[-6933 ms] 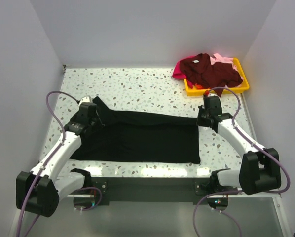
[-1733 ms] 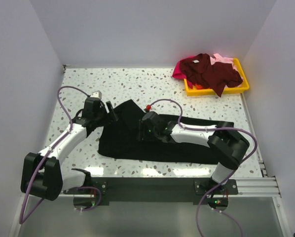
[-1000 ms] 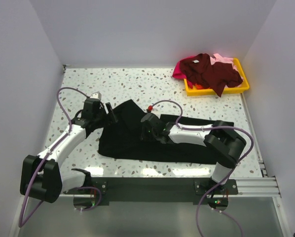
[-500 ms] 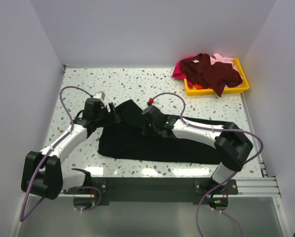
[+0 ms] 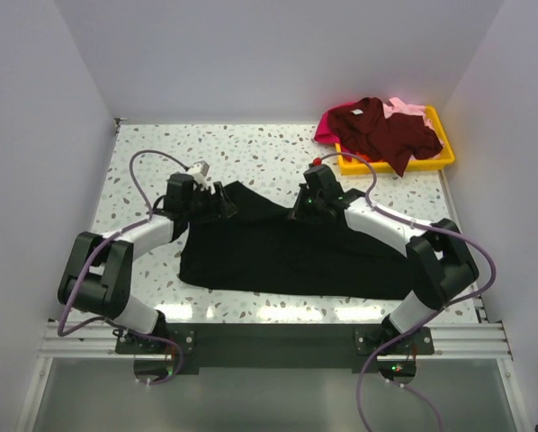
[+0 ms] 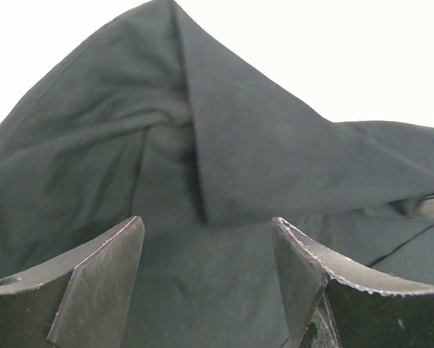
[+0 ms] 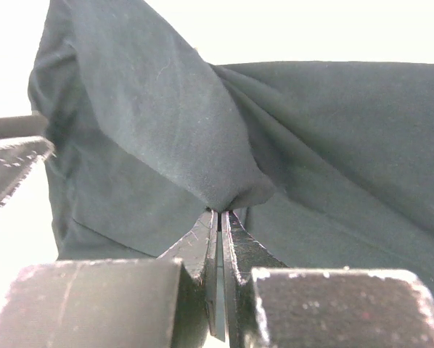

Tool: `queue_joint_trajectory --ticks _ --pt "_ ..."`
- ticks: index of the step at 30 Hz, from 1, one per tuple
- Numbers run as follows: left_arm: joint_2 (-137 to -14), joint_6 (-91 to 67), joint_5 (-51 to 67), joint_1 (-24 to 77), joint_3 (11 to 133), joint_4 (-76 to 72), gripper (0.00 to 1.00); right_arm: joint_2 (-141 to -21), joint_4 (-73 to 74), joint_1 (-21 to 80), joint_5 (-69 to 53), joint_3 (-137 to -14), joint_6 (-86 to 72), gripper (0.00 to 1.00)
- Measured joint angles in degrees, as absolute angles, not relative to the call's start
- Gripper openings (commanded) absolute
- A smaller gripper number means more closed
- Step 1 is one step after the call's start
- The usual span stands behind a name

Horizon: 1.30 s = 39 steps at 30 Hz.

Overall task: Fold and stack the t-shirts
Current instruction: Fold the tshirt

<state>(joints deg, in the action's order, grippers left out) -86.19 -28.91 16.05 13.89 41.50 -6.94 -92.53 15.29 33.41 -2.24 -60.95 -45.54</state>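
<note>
**Left fingers open at the black t-shirt; right fingers closed on its far edge.**

On the tabletop (image 5: 251, 153), your left gripper (image 5: 219, 203) sits at the 10 o'clock corner of the black t-shirt (image 5: 287, 256). Its fingers are spread wide and hold nothing, and the left wrist view shows a raised fold of the cloth just beyond them. The shirt lies partly folded across the middle of the tabletop. Your right gripper (image 7: 220, 212) is at the shirt's 12 o'clock edge, fingers pinched on a bunched peak of black cloth. At 1 o'clock, the yellow tray (image 5: 440, 163) carries the dark maroon t-shirt (image 5: 381, 130) on top. The magenta t-shirt (image 5: 326, 131) shows at its 9 o'clock side and the pale pink t-shirt (image 5: 409, 109) behind.
</note>
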Motion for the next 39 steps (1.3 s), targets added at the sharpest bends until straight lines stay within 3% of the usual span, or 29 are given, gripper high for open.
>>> queue_joint_trajectory --ticks 21,24,27,28,32,39 --pt "-98.54 -28.27 15.14 19.29 44.27 -16.78 0.68 -96.27 14.17 31.09 -10.07 -60.95 -44.8 0.0" --pt "-99.11 -28.34 14.46 19.86 44.4 -17.41 0.58 -96.27 14.17 31.05 -10.07 -60.95 -44.8 0.0" --pt "-99.22 -28.62 14.31 20.25 44.23 -17.58 0.4 -96.27 14.15 31.05 -10.07 -60.95 -44.8 0.0" --pt "-99.22 -28.73 14.39 20.32 43.97 -18.0 0.27 -96.27 14.15 31.05 -10.07 -60.95 -44.8 0.0" --pt "-98.59 -29.74 14.87 20.4 42.37 -18.92 0.04 -96.27 14.15 31.05 -10.07 -60.95 -44.8 0.0" --pt "-91.05 -30.68 14.74 20.4 42.06 -15.27 0.0 -96.25 14.41 31.05 -10.2 -60.95 -44.14 0.0"
